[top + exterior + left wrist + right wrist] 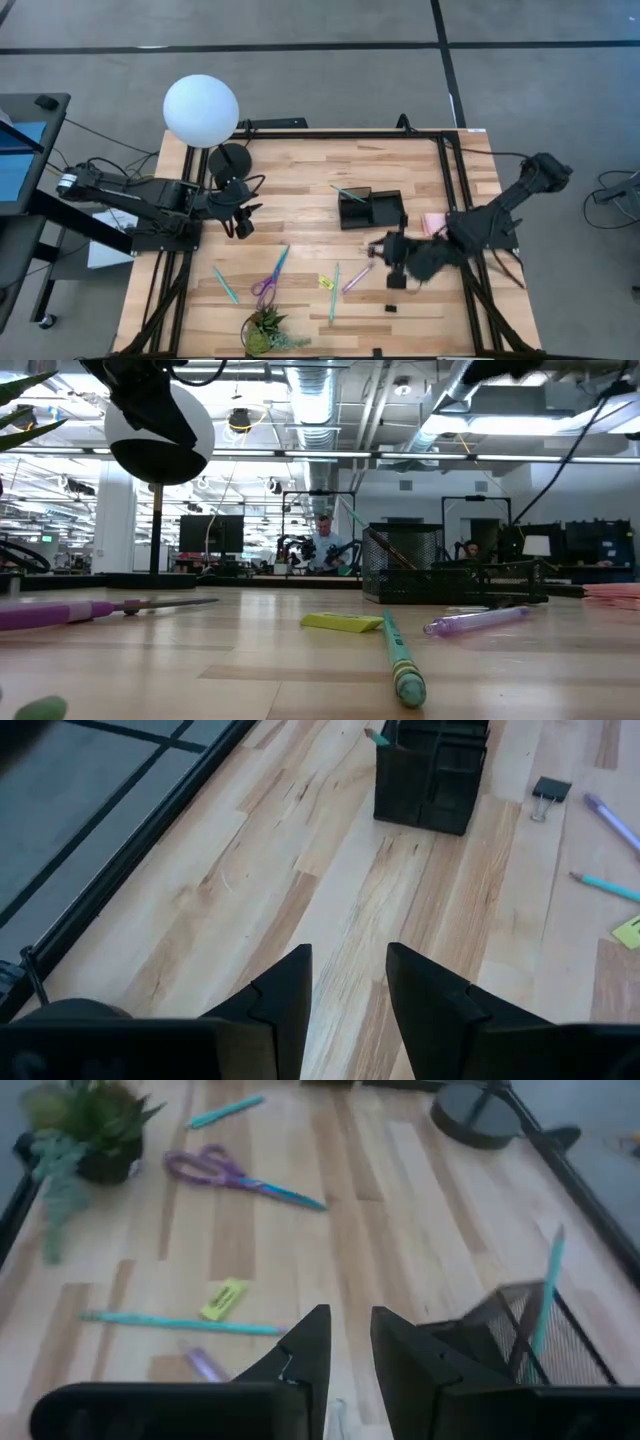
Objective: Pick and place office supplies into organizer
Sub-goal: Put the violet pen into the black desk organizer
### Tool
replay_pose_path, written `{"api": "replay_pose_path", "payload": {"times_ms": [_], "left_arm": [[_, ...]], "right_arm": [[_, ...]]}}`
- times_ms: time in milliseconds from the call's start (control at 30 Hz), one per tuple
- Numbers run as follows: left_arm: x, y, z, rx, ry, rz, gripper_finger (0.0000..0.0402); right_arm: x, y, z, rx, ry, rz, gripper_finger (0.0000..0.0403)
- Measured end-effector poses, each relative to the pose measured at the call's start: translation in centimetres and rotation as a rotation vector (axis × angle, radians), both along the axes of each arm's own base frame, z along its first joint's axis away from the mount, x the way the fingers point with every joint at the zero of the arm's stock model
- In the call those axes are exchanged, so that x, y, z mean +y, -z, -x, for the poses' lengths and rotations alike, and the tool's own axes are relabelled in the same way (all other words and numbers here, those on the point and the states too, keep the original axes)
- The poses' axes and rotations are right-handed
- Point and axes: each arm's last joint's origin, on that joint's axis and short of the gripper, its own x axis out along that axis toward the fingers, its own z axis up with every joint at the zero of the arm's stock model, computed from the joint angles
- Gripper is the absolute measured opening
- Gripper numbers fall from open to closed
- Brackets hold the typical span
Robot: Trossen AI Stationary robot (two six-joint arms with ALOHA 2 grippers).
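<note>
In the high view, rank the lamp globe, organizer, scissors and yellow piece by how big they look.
1. Lamp globe, though it stands nearer the overhead camera, which inflates it.
2. Organizer.
3. Scissors, about as long as the organizer but far thinner.
4. Yellow piece, clearly smallest.

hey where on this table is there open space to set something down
Bare wood lies between the lamp base and the organizer, and along the far edge behind them. The near strip is crowded: plant, scissors, teal pens, yellow piece. The right claw hangs beside the organizer.
</note>
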Motion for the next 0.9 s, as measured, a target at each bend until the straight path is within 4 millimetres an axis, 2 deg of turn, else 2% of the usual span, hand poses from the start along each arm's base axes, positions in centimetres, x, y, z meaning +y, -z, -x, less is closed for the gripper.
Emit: {"api": "replay_pose_path", "payload": {"times_ms": [67, 133, 267, 400, 600, 767, 900], "left_arm": [[0.0, 0.1, 0.0, 0.009, 0.004, 0.001, 0.0128], [-0.1, 0.1, 0.0, 0.009, 0.011, 0.003, 0.0128], [-0.3, 0.1, 0.1, 0.011, 0.023, -0.001, 0.0128], [-0.4, 0.1, 0.1, 0.014, 0.032, -0.002, 0.0128], [-0.6, 0.1, 0.1, 0.012, 0.037, 0.003, 0.0128], [-0.6, 0.1, 0.1, 0.010, 0.032, 0.002, 0.0128], [-0.6, 0.1, 0.1, 0.002, 0.019, 0.014, 0.0128]], "right_arm": [[-1.1, 1.3, 0.3, -0.091, -0.030, -0.085, 0.0071], [-1.6, 3.1, 0.5, -0.190, -0.138, -0.141, 0.0071], [-2.2, 7.1, 1.3, -0.338, -0.306, -0.148, 0.0071], [-2.6, 10.8, 2.0, -0.289, -0.333, -0.097, 0.0071], [-1.8, 14.0, 0.8, -0.230, -0.395, -0.117, 0.0071], [-1.4, 16.7, -0.2, -0.112, -0.444, -0.121, 0.0071], [-1.7, 17.6, -0.9, -0.095, -0.477, -0.156, 0.0071]]}}
